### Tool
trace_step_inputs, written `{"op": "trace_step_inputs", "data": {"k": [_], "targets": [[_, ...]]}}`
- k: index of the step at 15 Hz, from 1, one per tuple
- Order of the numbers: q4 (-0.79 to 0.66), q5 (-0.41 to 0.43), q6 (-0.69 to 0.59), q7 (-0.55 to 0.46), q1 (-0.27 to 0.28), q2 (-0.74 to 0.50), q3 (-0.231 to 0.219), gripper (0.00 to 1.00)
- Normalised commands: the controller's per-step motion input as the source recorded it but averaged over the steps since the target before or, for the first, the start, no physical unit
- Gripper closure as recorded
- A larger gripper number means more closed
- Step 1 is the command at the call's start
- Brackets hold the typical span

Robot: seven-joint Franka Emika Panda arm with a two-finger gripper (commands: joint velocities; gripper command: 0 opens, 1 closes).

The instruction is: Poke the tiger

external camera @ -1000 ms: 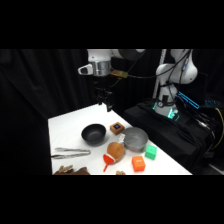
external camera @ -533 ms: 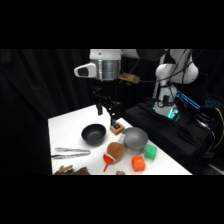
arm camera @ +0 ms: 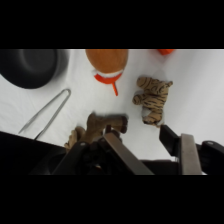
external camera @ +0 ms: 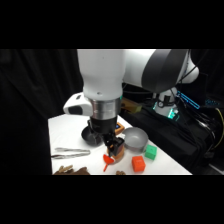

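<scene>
Hand: the hand (arm camera: 137, 134) is well above the surface (arm camera: 200, 90), its fingers apart with nothing between them.
Brown toy: a brown soft toy (arm camera: 100, 125) lies right by one finger. A straight drop from here would probably hit it instead.
Tiger: the striped tiger (arm camera: 151, 99) lies on its side just beyond the hand, apart from both fingers.
Likely miss: with the fingers spread, they might straddle the tiger or only clip its edge. Being soft and light, it would likely slide away rather than take the poke.
Tongs: the tongs (arm camera: 47, 112) are off to the side, well apart.
Lookalike: the orange-brown lump (arm camera: 106, 59) and red cone (arm camera: 109, 80) beyond could be mistaken for the target.
Bowl: the black bowl (arm camera: 31, 67) is farthest, no concern.
</scene>
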Motion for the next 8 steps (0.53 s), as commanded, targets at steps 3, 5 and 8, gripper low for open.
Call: {"op": "trace_step_inputs", "data": {"k": [3,5,8], "targets": [[0.46,-0.103,-0.01,0.08,0.134,0.37,-0.028,0.69],[0.36,-0.073,0.06,0.06,0.099,0.31,-0.040,0.86],[0.23,-0.054,0.14,0.07,0.082,0.26,-0.052,0.98]]}}
